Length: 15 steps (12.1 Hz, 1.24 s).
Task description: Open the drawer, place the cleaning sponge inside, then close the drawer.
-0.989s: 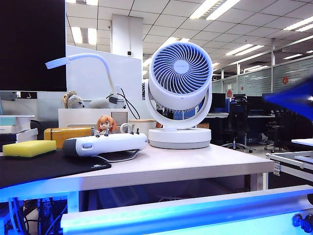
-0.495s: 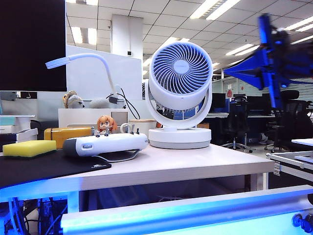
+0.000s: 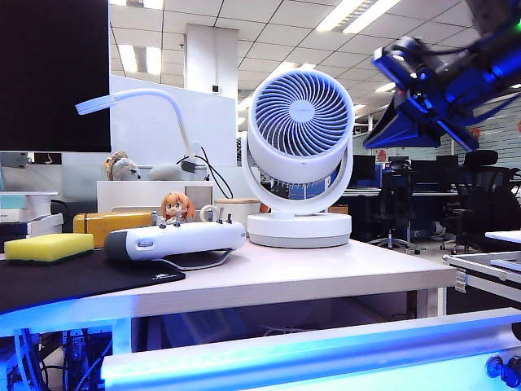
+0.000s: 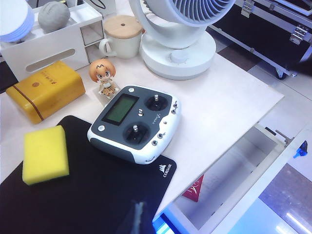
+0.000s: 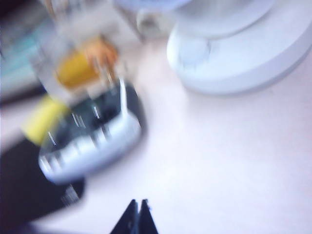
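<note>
The cleaning sponge (image 4: 45,153), a flat yellow block, lies on a black mat (image 4: 92,195) at the desk's left end; it also shows in the exterior view (image 3: 49,247) and as a blurred yellow patch in the right wrist view (image 5: 41,119). The drawer (image 4: 243,168) stands pulled open below the desk edge, and its front panel (image 3: 326,350) glows blue. My left gripper (image 4: 138,217) is shut and empty above the mat, near the desk's front edge. My right gripper (image 3: 373,140) hangs high above the desk's right end, shut and empty (image 5: 138,207).
A white remote controller (image 4: 134,122) lies beside the sponge, half on the mat. A golden-yellow case (image 4: 46,90), a small figurine (image 4: 104,75), a lidded mug (image 4: 122,36) and a large white fan (image 3: 299,155) stand behind it. A red item (image 4: 195,187) lies inside the drawer.
My right arm has swung up from the right edge of the exterior view to high above the desk's right end, turning as it went. The left gripper, sponge and drawer have not moved.
</note>
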Tool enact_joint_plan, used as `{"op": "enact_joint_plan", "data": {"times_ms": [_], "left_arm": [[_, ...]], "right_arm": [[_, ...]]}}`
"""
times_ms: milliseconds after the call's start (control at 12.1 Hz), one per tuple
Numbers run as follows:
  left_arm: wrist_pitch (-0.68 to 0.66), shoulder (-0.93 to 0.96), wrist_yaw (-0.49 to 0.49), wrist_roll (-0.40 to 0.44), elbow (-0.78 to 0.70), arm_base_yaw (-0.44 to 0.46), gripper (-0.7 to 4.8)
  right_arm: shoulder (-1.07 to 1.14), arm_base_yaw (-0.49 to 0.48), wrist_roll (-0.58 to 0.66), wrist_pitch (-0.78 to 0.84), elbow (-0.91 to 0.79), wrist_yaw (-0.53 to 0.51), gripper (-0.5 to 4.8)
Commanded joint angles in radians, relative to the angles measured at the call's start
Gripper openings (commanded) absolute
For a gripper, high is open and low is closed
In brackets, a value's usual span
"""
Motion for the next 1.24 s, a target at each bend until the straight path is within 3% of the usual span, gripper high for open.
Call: {"op": "enact_joint_plan", "data": {"times_ms": [82,330,1237], "left_arm": [[0.013,-0.002,0.001,0.004,0.004,0.0,-0.05],[0.013,-0.002,0.001,0.004,0.004,0.0,-0.05],[0.013,-0.002,-0.003,0.004,0.004,0.002,-0.05]], "right_arm": [[0.002,0.009,-0.158,-0.133,-0.028,0.054,-0.05],[0.049,0.011,-0.233,-0.185,-0.069,0.122,-0.05],[0.289,0.039,-0.246,-0.231,-0.068,0.166,-0.05]]}}
